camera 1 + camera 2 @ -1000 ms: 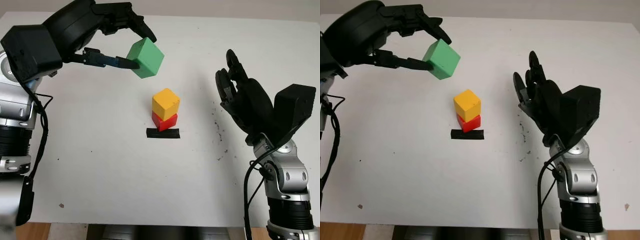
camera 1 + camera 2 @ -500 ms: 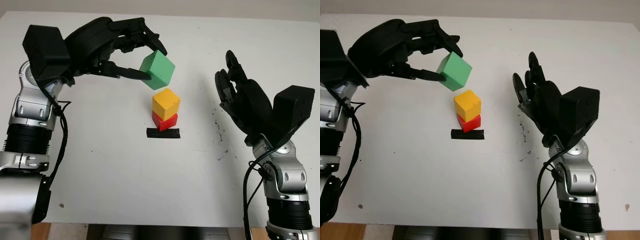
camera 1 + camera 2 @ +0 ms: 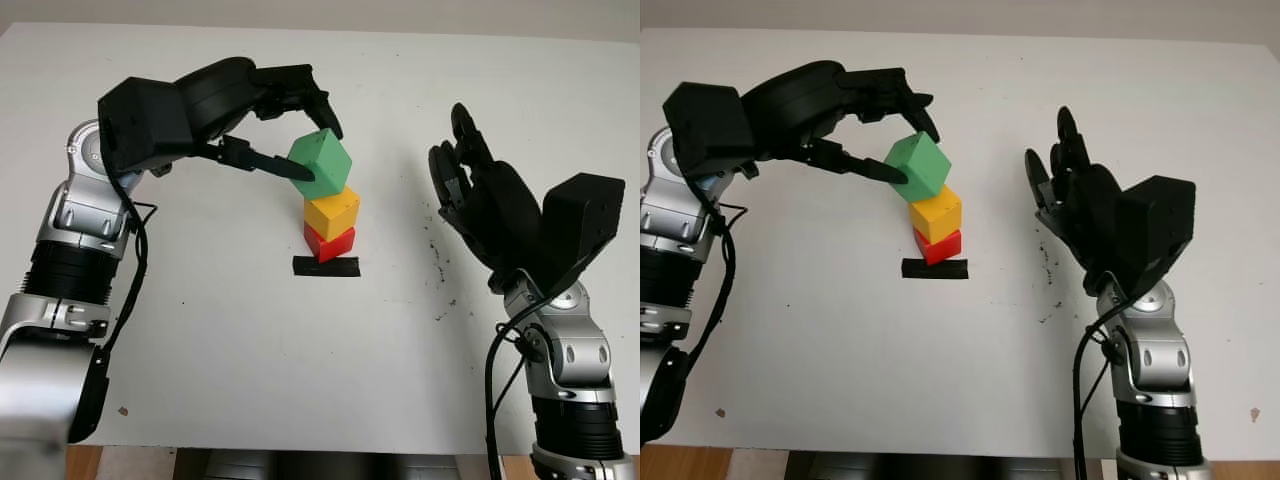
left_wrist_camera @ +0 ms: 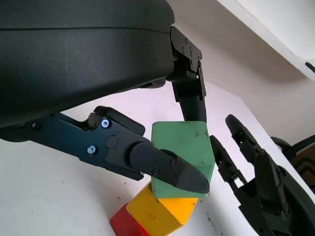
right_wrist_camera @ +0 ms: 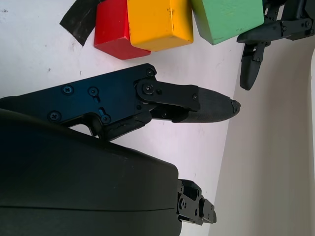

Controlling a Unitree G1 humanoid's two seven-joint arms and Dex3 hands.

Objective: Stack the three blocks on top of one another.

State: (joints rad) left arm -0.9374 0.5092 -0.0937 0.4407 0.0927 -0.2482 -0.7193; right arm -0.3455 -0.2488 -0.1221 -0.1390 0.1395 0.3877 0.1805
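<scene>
Green block (image 3: 321, 165) sits pinched in the left hand (image 3: 290, 125), one finger (image 4: 167, 169) across its near face and another on its far side. We note it tilted, its lower edge touching or just above the yellow block (image 3: 332, 212); we cannot tell which. Yellow block rests squarely on the red block (image 3: 329, 242), and that pair stands at the back edge of a strip of black tape (image 3: 326, 267) on the white table (image 3: 250, 340). Our left arm reaches in from the left side above the stack. Right hand (image 3: 478, 195) is raised to the right of the stack, well apart from it, open and holding nothing.
</scene>
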